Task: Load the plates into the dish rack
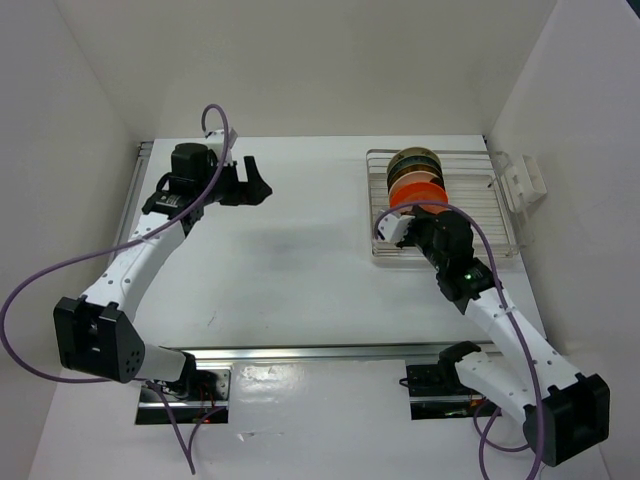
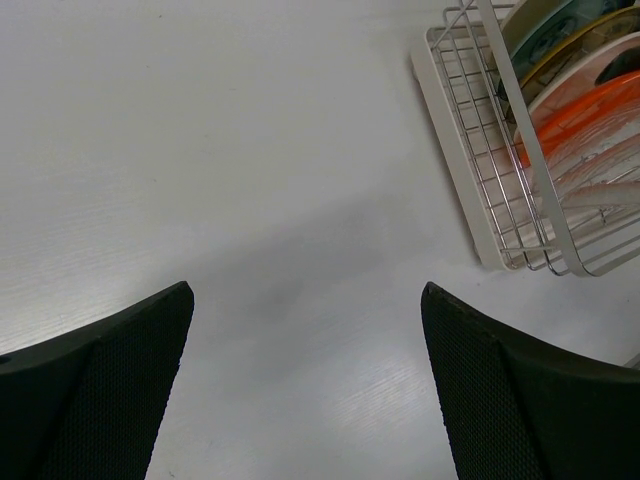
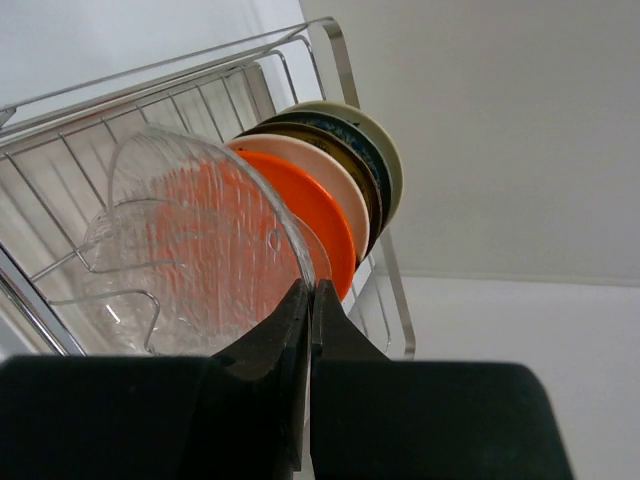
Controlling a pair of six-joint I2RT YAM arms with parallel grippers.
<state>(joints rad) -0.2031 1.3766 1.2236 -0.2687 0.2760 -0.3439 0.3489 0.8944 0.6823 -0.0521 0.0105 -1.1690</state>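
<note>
Covering btm rim of clear plate (image 3: 190, 240): R jaws, closed; rack (image 3: 338, 45) cropped.

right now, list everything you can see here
dish rack: one, silver wire, far right of the table
clear glass plate: at least one, transparent, standing at the rack's near end
orange plate: one, orange, just behind the clear glass
other plates: four, pale, brown, teal, tan, behind the orange
table: one, white, under everything
wall bracket: one, white, right wall by the rack
cables: several, purple, along both arms
left fingers: two, black, open over the table's far left
right fingers: two, black, shut, tips at the clear plate's rim
</note>
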